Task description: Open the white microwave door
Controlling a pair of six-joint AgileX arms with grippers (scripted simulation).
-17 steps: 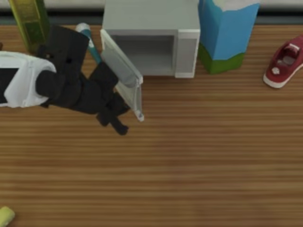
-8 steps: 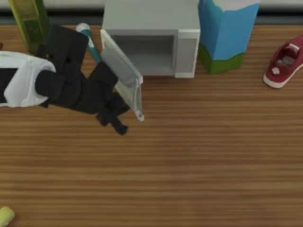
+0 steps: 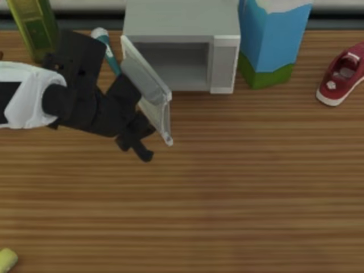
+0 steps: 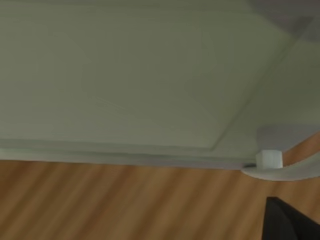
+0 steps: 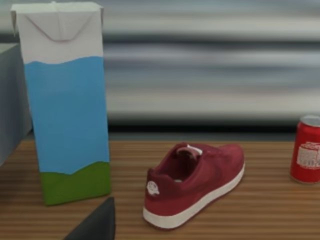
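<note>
Left gripper (image 3: 142,145) pressing behind white microwave door (image 3: 149,96), upper left of frame; finger state impossible to tell. Door standing half-swung; next: sweeping it wider.

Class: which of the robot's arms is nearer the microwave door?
Left. Its end effector sits right beside the open door, at its outer face. The right arm is outside the top view, looking toward the carton.

Around 1 white microwave (image 3: 182,40) with 1 door (image 3: 147,91) stand 1 blue, white and green carton (image 3: 272,40) just right of it, 1 red shoe (image 3: 341,77) farther right, 1 red can (image 5: 306,149), and 1 green bottle (image 3: 35,25) left.
</note>
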